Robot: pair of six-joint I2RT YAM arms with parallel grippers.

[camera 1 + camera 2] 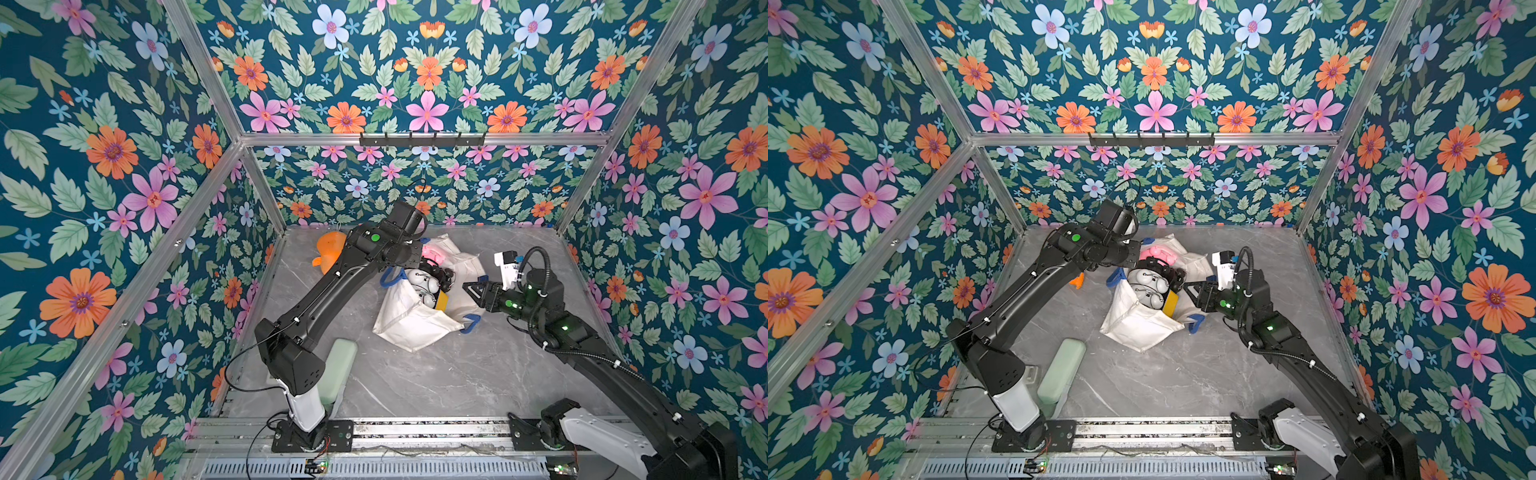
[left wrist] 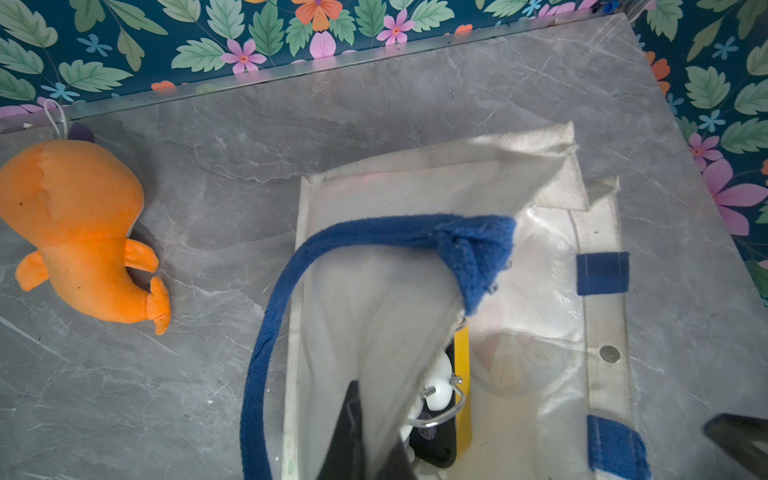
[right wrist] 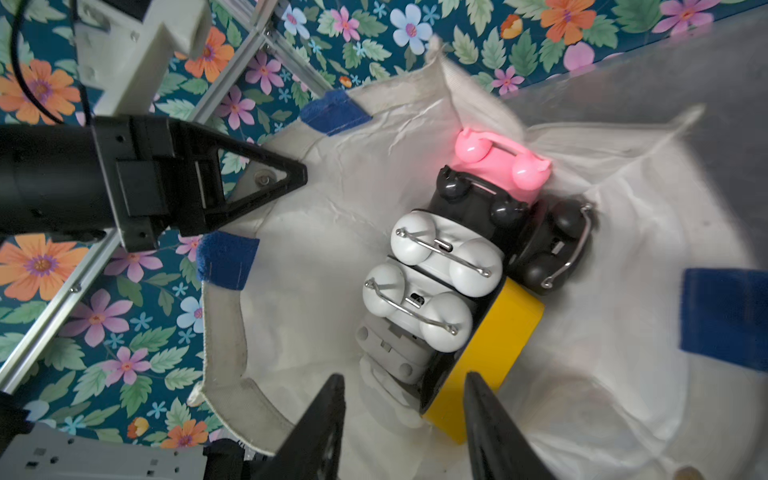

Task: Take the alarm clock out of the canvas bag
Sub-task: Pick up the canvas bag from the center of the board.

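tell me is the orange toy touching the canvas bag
Apart. The left wrist view shows a strip of bare grey table between the orange toy and the canvas bag.

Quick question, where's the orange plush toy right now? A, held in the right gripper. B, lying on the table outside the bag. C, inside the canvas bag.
B: the orange plush toy lies on the bare table, clear of the canvas bag and with no gripper on it.
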